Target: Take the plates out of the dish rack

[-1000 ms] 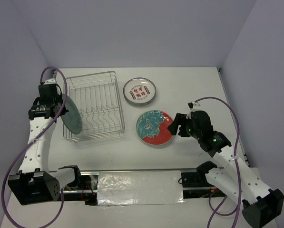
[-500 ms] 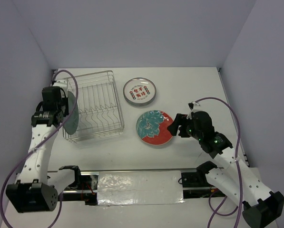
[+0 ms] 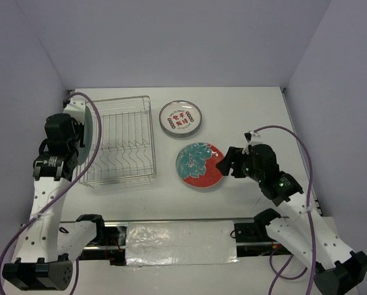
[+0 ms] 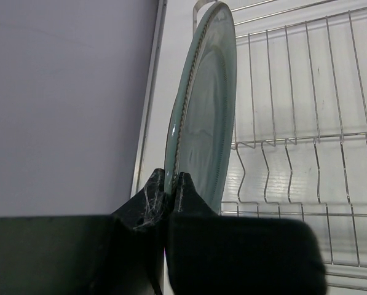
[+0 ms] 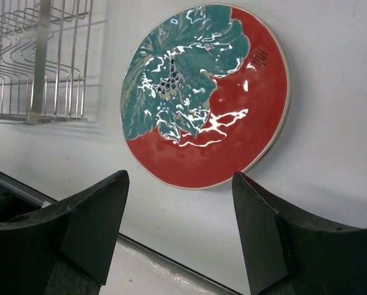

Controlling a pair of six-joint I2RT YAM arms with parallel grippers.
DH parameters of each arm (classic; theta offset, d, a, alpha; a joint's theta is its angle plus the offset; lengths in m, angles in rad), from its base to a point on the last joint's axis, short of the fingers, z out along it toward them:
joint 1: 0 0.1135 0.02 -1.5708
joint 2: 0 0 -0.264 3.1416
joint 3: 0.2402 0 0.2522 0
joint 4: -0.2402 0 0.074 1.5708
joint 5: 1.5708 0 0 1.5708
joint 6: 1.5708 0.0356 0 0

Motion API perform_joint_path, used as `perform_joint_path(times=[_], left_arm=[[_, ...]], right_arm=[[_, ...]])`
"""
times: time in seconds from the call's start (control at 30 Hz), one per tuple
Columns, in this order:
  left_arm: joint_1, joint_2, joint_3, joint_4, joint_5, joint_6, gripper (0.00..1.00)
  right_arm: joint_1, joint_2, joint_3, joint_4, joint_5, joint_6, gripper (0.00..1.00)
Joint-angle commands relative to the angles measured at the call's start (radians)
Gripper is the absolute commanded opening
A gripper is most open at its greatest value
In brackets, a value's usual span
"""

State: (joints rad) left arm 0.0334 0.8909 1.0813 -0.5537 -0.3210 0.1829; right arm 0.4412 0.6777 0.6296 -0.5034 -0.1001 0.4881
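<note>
At worktop's left edge, left pincer (image 4: 171, 184), clamped on teal plate (image 4: 205, 117), moved upward; dish rack (image 3: 125, 144) empty now; right pincer (image 5: 178, 184) open, w/o load.

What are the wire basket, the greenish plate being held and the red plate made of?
The dish rack looks like thin shiny metal wire. The teal plate in the left hand seems glazed ceramic or glass: smooth sheen, beaded rim. The red floral plate looks glossy, glazed ceramic or melamine, given its bright wavy reflections.
</note>
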Motion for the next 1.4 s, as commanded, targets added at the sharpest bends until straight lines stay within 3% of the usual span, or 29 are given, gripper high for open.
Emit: perform_joint_path(times=[0.0, 0.13, 0.27, 0.33, 0.47, 0.5, 0.53, 0.57, 0.63, 0.67, 0.9, 1.17, 1.37], left_arm=[[-0.018, -0.059, 0.092, 0.187, -0.073, 0.041, 0.0], [-0.053, -0.128, 0.166, 0.204, -0.056, 0.003, 0.0], [-0.076, -0.208, 0.267, 0.206, 0.072, -0.233, 0.02], [-0.081, -0.225, 0.298, 0.178, 0.233, -0.353, 0.0], [-0.081, -0.234, 0.237, 0.195, 0.658, -0.732, 0.0], [-0.081, -0.242, 0.194, 0.309, 0.863, -0.814, 0.0], [-0.081, -0.26, 0.078, 0.401, 0.955, -0.908, 0.0], [-0.081, -0.277, 0.001, 0.516, 1.024, -1.118, 0.0], [-0.081, -0.338, -0.204, 0.851, 1.085, -1.319, 0.0], [-0.081, -0.357, -0.251, 0.912, 1.076, -1.423, 0.0], [-0.081, -0.432, -0.31, 0.836, 1.062, -1.382, 0.0], [-0.081, -0.417, -0.385, 0.903, 1.131, -1.432, 0.0], [-0.081, -0.414, -0.408, 0.809, 1.087, -1.367, 0.0]], right_arm=[[0.008, -0.017, 0.058, -0.009, 0.013, -0.013, 0.76], [0.007, -0.012, 0.059, 0.015, -0.026, -0.002, 0.76], [0.01, -0.053, 0.053, 0.133, -0.166, 0.013, 0.86], [0.008, -0.078, 0.045, 0.248, -0.251, 0.032, 1.0], [0.01, -0.096, 0.032, 0.484, -0.487, 0.133, 1.0], [0.011, -0.092, 0.033, 0.506, -0.504, 0.176, 1.0], [0.011, -0.089, 0.036, 0.569, -0.507, 0.19, 1.0], [0.016, -0.081, 0.045, 0.578, -0.488, 0.201, 1.0], [0.014, -0.078, 0.054, 0.597, -0.471, 0.211, 1.0], [0.017, -0.079, 0.048, 0.608, -0.464, 0.217, 1.0], [0.018, -0.098, -0.001, 0.69, -0.434, 0.264, 0.99], [0.03, -0.027, 0.012, 0.744, -0.431, 0.306, 0.96], [0.04, -0.02, 0.033, 0.819, -0.42, 0.343, 0.95]])
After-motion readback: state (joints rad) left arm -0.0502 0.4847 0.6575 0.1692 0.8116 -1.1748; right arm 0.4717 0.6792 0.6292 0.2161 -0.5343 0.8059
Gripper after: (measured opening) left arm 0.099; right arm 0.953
